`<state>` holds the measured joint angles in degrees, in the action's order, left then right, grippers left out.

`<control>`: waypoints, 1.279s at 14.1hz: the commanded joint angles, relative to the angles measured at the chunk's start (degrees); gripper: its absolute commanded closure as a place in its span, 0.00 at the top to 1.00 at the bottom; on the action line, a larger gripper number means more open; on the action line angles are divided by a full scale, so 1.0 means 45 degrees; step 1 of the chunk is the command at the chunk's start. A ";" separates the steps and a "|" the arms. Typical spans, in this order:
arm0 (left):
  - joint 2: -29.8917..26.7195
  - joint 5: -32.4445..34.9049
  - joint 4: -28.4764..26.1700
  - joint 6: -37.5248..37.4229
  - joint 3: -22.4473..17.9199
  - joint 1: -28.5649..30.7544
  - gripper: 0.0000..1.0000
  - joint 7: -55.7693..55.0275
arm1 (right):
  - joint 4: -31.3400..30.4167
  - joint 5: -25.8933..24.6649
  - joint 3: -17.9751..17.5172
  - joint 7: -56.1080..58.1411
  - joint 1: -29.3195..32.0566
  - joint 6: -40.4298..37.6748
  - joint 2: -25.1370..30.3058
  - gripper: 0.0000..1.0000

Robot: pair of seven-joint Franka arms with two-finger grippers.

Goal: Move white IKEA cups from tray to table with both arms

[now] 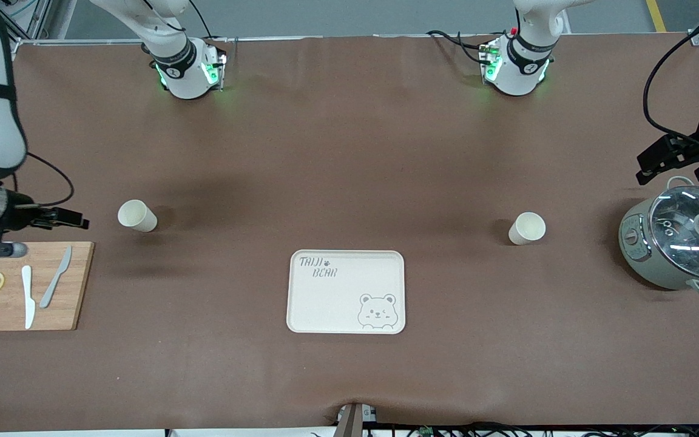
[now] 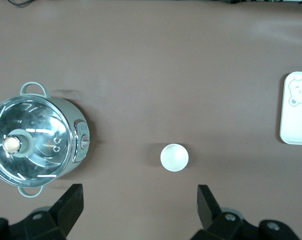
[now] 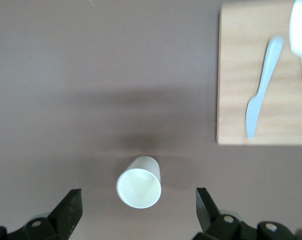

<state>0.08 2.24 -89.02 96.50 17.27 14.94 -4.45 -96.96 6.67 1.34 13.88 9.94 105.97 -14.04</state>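
A: How are the grippers found?

B: The right gripper [image 3: 135, 210] is seen spread wide, holding nothing, raised above the table [image 1: 349, 152] near the wooden cutting board [image 1: 76, 285]; the left gripper [image 2: 139, 205] is likewise wide and empty, raised near the rice cooker [image 1: 680, 240].

A: And the cups?

B: One white cup [image 1: 137, 215] is set upright on the table toward the right arm's end; the other white cup [image 1: 526, 229] is stood toward the left arm's end; each is well apart from the bear tray [image 1: 386, 264], which lies between them with nothing on it; the task is judged done.
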 commanded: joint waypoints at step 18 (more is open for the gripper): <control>-0.1384 -0.0341 -0.0313 -0.2304 -0.3232 -0.3747 1.00 0.0189 | 0.0738 -0.1502 0.0053 -0.2186 -0.2053 -0.3954 0.3745 1.00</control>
<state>-3.26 2.15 -87.47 86.20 4.38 -0.25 -4.18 -94.92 -1.28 1.83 4.00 0.04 89.57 1.14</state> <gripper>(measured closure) 0.000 0.000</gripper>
